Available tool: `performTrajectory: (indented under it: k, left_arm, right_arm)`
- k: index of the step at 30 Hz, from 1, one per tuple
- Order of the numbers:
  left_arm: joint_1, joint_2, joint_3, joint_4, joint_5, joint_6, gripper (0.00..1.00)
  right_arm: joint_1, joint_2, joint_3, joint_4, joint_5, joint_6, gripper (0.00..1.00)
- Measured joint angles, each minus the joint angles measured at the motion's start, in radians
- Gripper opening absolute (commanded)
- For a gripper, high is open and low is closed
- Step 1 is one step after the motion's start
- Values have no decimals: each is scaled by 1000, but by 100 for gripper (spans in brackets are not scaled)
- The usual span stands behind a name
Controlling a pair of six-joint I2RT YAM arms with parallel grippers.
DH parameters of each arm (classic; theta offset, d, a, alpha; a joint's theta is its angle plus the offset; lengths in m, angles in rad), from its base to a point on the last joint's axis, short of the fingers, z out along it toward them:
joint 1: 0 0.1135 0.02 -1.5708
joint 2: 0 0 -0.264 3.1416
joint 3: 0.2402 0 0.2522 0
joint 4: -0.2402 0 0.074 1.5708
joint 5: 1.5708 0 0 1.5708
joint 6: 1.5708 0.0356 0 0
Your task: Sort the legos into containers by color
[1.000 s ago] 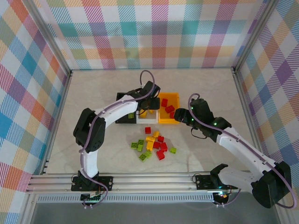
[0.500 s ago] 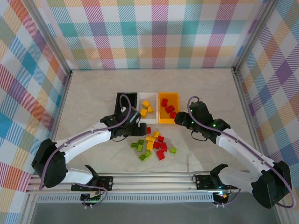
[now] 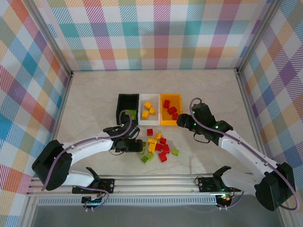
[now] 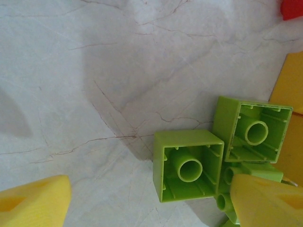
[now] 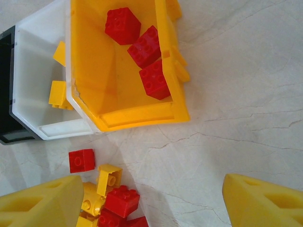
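L pincer (image 4: 150, 201): spread, empty, low over an upturned lime green lego (image 4: 188, 164) at the pile's left edge.
L arm change: over the bins 1 s ago, now back at pile.
Black bin (image 3: 121, 109): green bricks (image 3: 133, 115) inside; drop prob done.
R pincer (image 5: 151, 198): spread, empty, by orange-yellow bin (image 5: 118, 90) w/ 3 red bricks (image 5: 142, 47); unmoved.
White bin (image 5: 33, 61): yellow bricks.
Pile (image 3: 156, 147): mixed colors on tabletop (image 3: 94, 99), just in front of bins.
Meaning: next green pick prob starting; sort far from done.
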Motion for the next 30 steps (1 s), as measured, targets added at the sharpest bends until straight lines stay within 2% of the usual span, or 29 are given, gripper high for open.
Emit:
performTrajectory:
  k: [5, 11, 21, 26, 30]
  left_arm:
    - [31, 39, -20, 14, -22, -6, 70]
    - [56, 31, -28, 18, -34, -6, 69]
    - [61, 73, -3, -3, -80, 16, 34]
    - [67, 50, 47, -28, -83, 20, 32]
    - [124, 24, 198, -62, -109, 47, 32]
  right_arm:
    - [0, -8, 0, 0, 1, 0, 78]
    - [-1, -17, 0, 0, 5, 0, 78]
    - [-1, -23, -1, -1, 8, 0, 78]
    - [-2, -26, -1, 0, 8, 0, 78]
    - [-2, -26, -2, 0, 8, 0, 78]
